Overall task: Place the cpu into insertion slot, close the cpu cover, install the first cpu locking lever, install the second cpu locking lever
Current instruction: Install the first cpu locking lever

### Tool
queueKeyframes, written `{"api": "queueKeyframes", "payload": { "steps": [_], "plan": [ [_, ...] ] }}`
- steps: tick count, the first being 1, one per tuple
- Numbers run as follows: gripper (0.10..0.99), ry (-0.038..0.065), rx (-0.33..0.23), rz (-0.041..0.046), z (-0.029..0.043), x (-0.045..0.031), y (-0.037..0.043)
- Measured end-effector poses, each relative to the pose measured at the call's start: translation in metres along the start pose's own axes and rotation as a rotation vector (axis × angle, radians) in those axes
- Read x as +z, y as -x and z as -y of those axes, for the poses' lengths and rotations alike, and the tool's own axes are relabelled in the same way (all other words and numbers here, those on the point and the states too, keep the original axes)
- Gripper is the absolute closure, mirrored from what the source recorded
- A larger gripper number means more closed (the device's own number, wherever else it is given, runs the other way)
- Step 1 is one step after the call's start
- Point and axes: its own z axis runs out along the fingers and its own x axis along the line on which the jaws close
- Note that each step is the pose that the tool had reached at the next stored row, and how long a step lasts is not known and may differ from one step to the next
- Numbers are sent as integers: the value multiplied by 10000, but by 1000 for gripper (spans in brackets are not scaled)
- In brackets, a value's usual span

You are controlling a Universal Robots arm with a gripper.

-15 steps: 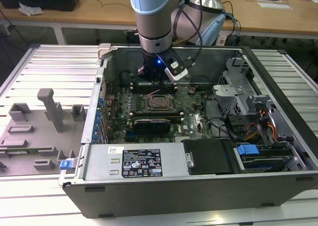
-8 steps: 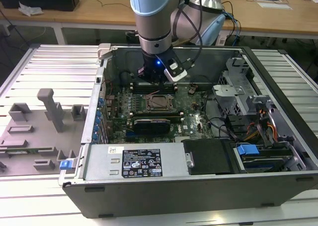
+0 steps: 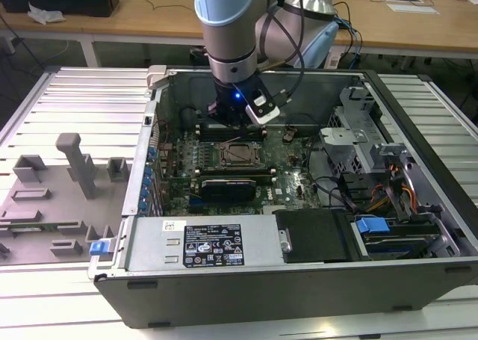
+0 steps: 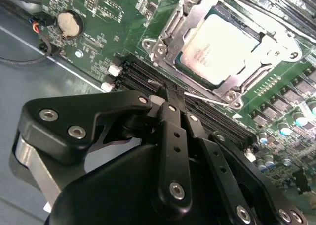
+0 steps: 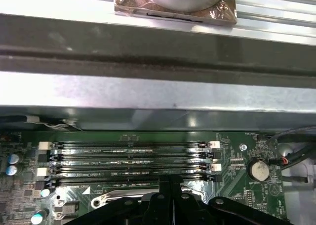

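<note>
In the second wrist view the cpu (image 4: 219, 47) lies flat in the insertion slot (image 4: 232, 95), its pale metal top showing through the window of the cpu cover (image 4: 171, 31), which is folded down over it. A thin silver locking lever (image 4: 210, 101) runs along the socket's edge beside the memory slots. My gripper (image 4: 165, 92) is shut, and its black fingertips meet right at that lever wire. The first wrist view has the gripper (image 5: 170, 181) over the slot row nearest the socket. In the exterior view the arm's wrist (image 3: 235, 86) hangs over the socket (image 3: 240, 155).
Long black memory slots (image 5: 128, 158) lie between the socket and the case's metal wall (image 5: 148, 91). A coin battery (image 4: 68, 23) and cables sit on the board. A black card (image 3: 235, 184), the power supply (image 3: 209, 243) and the drive cage (image 3: 358, 131) surround the socket.
</note>
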Motion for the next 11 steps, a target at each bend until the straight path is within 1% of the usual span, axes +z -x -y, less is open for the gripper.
{"api": "queueKeyframes", "payload": {
  "steps": [2, 4, 7, 11],
  "plan": [
    [980, -43, 13, 58, 1, 5, -11],
    [980, -97, 69, 98, 3, 14, -22],
    [980, -165, 356, 159, 6, 25, -31],
    [980, -227, 596, 210, 7, 34, -48]
  ]
}}
